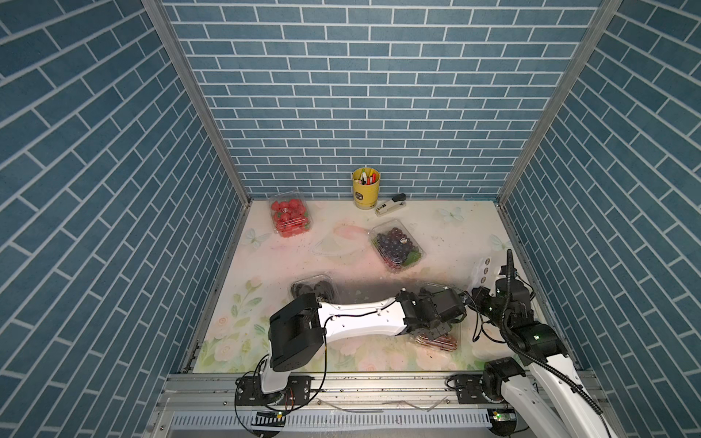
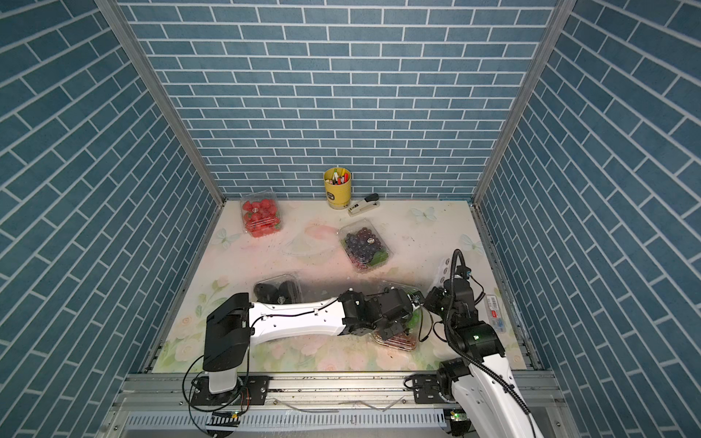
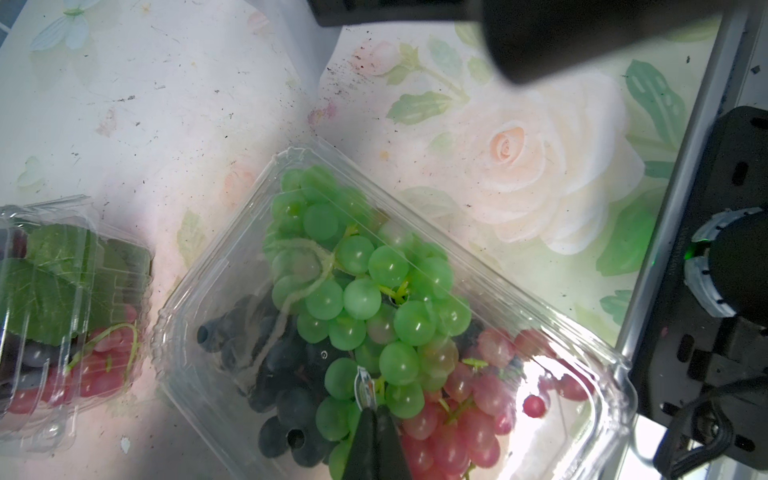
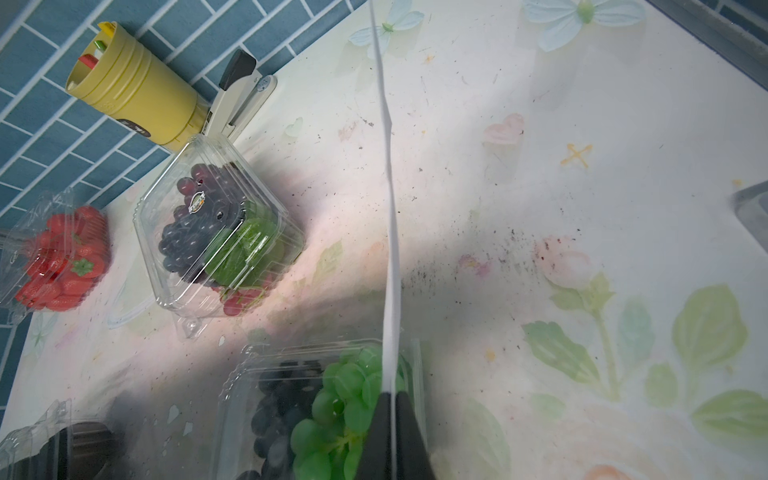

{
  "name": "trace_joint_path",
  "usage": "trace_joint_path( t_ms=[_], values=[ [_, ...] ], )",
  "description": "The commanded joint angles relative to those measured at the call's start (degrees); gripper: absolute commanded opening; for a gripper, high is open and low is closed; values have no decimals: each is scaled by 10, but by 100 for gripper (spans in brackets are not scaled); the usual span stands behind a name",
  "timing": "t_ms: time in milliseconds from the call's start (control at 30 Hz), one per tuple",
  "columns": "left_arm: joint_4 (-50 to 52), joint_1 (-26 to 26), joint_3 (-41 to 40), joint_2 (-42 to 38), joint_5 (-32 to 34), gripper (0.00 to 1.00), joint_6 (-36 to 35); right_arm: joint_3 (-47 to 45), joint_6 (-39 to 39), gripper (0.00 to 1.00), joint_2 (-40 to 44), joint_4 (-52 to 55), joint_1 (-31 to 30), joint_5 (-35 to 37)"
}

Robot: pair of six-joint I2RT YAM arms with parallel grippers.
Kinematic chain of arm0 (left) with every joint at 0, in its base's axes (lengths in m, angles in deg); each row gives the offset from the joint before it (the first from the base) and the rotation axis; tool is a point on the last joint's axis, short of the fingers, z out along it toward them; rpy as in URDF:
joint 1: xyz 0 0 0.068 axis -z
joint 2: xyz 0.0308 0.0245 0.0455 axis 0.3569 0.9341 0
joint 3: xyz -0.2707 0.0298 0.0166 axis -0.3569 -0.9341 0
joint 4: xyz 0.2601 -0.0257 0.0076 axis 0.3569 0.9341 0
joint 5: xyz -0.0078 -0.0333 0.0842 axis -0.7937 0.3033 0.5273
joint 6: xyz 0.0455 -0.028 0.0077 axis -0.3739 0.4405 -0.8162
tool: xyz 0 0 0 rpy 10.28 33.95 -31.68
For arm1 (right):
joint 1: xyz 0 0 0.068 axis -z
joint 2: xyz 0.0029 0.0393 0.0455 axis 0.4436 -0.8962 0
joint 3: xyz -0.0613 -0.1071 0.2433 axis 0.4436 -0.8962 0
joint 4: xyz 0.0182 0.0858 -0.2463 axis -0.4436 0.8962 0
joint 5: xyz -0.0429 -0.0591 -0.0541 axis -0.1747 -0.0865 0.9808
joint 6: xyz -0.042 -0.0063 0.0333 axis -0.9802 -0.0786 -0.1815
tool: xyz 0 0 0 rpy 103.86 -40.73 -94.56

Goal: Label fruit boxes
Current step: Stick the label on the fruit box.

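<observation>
L pincer (image 3: 375,411): pressed together, pinching a sticker (image 3: 365,386) just over the mixed-grape box (image 3: 415,266), which sits front-right on the bench (image 1: 341,261). R pincer (image 4: 390,397): clamped on the sheet (image 4: 388,208), seen edge-on in the wrist view, beside the same box. Other boxes: strawberry box (image 1: 289,219) at rear-left corner; purple-grape box (image 1: 397,244) mid-bench; black-fruit box (image 1: 313,288) front-left, partly hidden by L arm (image 1: 356,314).

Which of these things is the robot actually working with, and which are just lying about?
For the job: strawberry box, dark grape box, black fruit box, mixed grape box, sticker sheet, sticker.
Lying about: yellow pen cup, stapler.
</observation>
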Motion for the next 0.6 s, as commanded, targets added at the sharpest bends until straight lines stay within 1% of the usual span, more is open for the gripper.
trace_joint_path(
  t_ms=[0,100,433,567],
  values=[
    [8,1,12,17,-22,0,-2,-8,14,0,-1,-12,0,-7],
    [6,-5,10,18,-35,0,2,-6,15,0,-3,-9,0,-1],
    [6,-14,7,20,-56,0,9,0,73,0,-7,46,8,105],
    [12,-16,13,24,-63,0,10,-1,89,0,13,55,12,129]
  ],
)
